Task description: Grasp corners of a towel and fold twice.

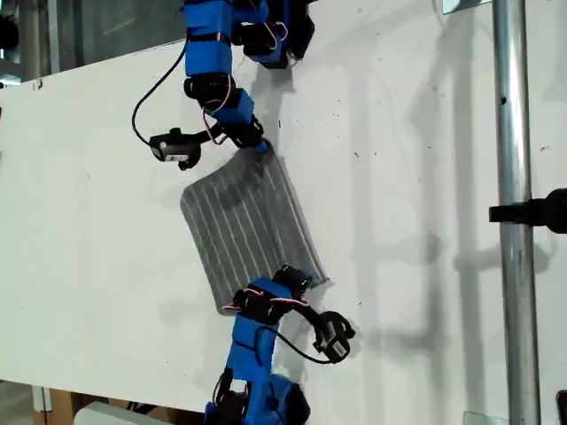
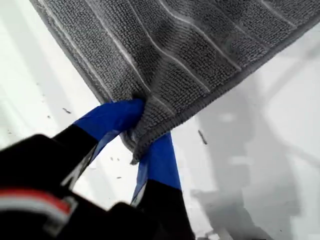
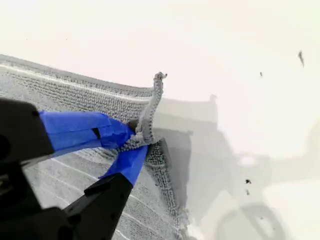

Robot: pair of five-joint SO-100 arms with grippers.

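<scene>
Blue-taped tool pinching ribbed grey towel corner

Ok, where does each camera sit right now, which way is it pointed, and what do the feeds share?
Exterior view: high above the white table, looking down on the towel stretched between two blue arms.
First wrist view: on my first claw, looking along its blue fingers at a pinched towel corner.
Second wrist view: on my second claw, facing another pinched corner.
Shared: all show the grey striped towel; which exterior arm is first, I cannot tell.
</scene>
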